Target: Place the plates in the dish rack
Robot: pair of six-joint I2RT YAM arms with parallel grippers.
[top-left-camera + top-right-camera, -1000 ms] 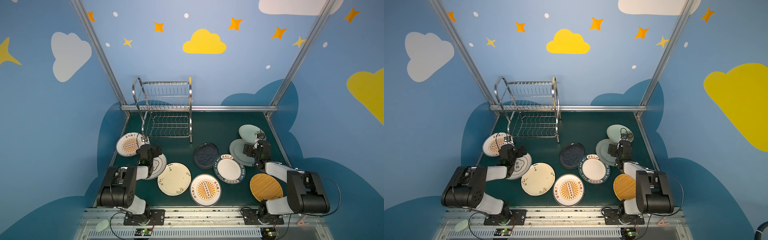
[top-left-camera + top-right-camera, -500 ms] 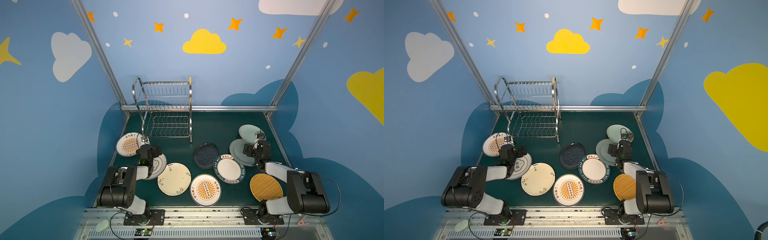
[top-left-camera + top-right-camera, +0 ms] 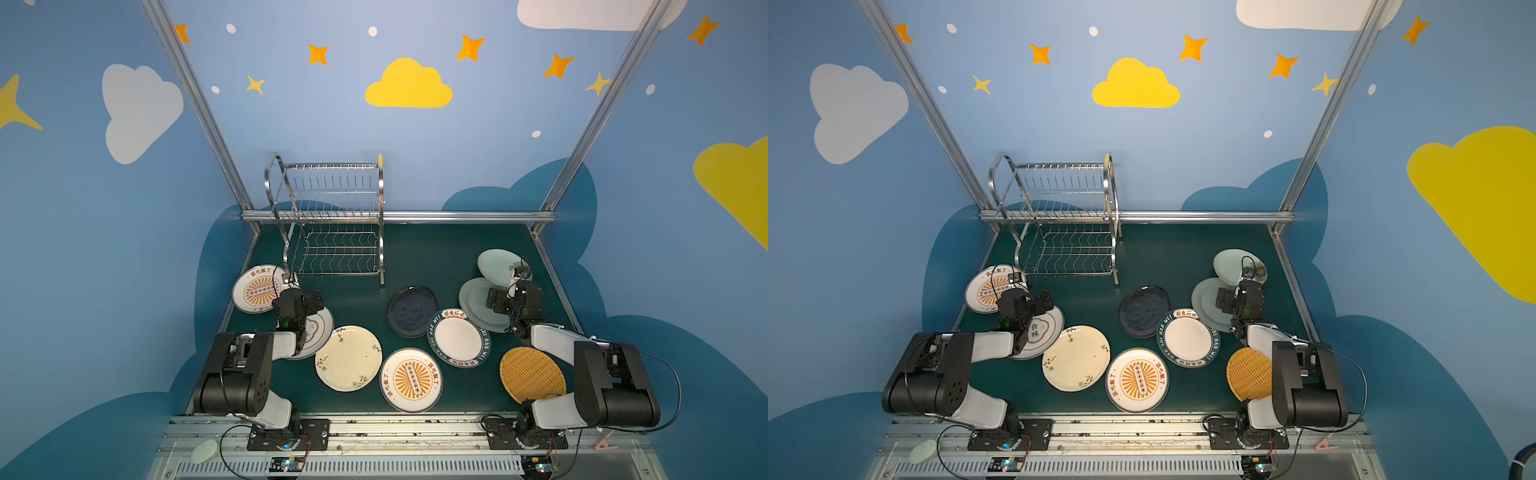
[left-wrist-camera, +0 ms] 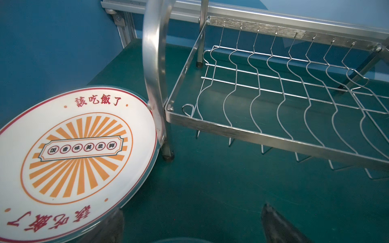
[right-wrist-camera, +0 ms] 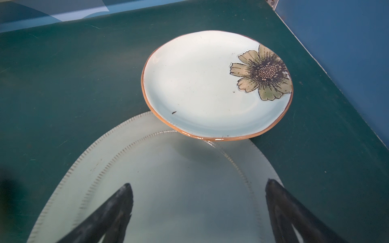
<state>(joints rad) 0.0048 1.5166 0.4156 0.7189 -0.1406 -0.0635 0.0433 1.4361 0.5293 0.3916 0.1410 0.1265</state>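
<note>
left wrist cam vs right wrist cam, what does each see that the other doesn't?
Left wrist only: the dish rack and a sunburst plate beside its leg. Right wrist only: a flower plate overlapping the edge of a ribbed pale green plate. Shared: the green table, and open jaws holding nothing, on the left gripper and the right gripper.
</note>
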